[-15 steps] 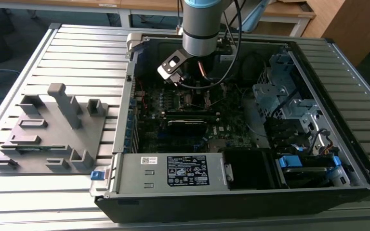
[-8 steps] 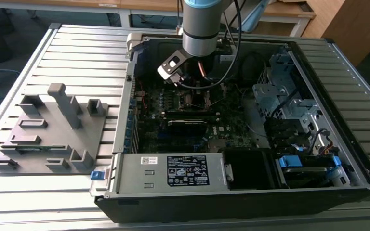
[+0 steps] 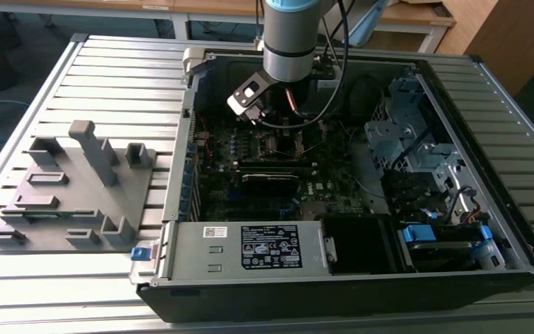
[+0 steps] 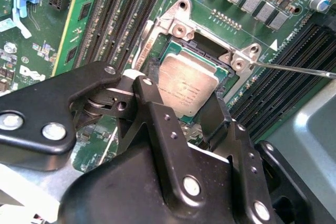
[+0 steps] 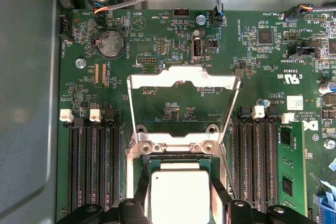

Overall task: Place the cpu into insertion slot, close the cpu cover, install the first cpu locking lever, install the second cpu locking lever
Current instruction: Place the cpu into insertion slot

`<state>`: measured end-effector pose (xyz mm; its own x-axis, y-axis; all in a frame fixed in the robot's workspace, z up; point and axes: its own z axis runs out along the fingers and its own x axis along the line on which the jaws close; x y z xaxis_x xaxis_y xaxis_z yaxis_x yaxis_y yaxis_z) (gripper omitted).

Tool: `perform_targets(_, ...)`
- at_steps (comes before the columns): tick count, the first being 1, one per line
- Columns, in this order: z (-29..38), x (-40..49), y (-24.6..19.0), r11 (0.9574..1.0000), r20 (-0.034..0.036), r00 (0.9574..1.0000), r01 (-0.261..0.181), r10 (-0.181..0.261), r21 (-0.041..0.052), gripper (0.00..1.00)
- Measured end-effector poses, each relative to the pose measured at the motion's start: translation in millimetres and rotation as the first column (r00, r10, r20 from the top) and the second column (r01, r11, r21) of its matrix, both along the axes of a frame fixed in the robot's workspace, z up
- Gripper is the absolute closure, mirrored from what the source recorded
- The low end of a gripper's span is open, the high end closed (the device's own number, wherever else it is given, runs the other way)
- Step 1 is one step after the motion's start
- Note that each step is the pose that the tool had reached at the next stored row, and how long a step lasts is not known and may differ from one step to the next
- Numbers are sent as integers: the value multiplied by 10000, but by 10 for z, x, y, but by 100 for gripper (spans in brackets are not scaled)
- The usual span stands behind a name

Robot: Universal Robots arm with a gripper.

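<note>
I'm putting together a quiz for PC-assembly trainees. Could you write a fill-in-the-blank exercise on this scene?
1. The cover is ___, leaving the cpu by the gripper uncovered.
2. The motherboard is ___ in colour.
3. The grey fixture lies on the exterior view's ___ of the case.
Missing words: open; green; left.

Grey moulded fixture [image 3: 72, 188] beside open computer case [image 3: 341, 303]
</note>
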<state>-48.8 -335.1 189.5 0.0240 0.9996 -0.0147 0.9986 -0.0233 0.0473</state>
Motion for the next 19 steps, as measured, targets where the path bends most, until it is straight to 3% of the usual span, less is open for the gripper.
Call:
perform_targets(13,28,2,2,10000,5,10000,0,0,9,46)
perform_targets(19,27,2,3,10000,6,10000,0,0,65,46)
